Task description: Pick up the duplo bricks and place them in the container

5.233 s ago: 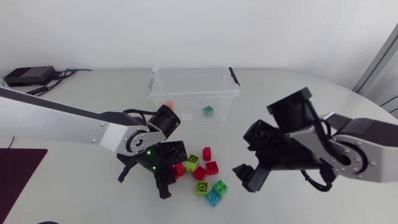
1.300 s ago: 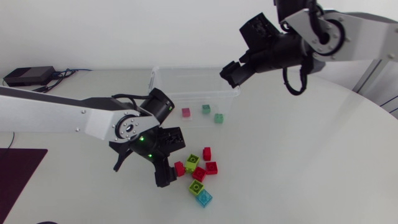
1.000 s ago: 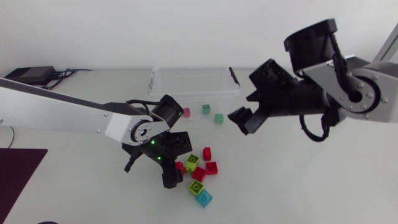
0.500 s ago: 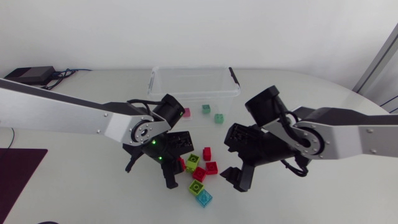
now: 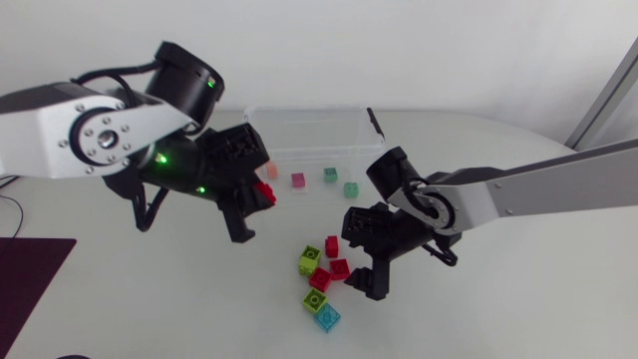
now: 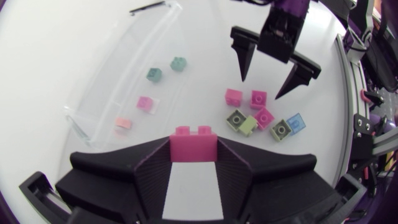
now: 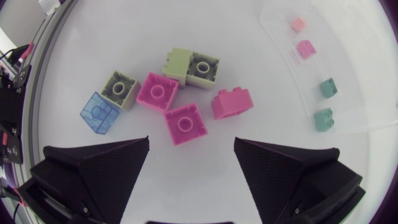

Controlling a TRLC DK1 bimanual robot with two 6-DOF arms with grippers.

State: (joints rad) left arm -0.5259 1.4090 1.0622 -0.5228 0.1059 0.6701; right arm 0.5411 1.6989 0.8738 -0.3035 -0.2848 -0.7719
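Looking down in the head view, the left hand [image 5: 261, 201] is seen clenched on a red brick [image 5: 269, 193] near the container [image 5: 329, 152]. The right hand [image 5: 357, 261] is held released beside the loose bricks [image 5: 321, 277] on the bench [image 5: 498, 299]. In the left wrist view, the brick is gripped between both fingers. In the right wrist view, six bricks are shown ahead of the spread fingers [image 7: 106, 163].

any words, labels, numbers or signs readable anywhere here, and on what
None can be read in any view.
loose bricks: studs too small and blurred to show any print.
held brick in the left claw: plain faces, no print.
container: clear walls, no label to be seen.
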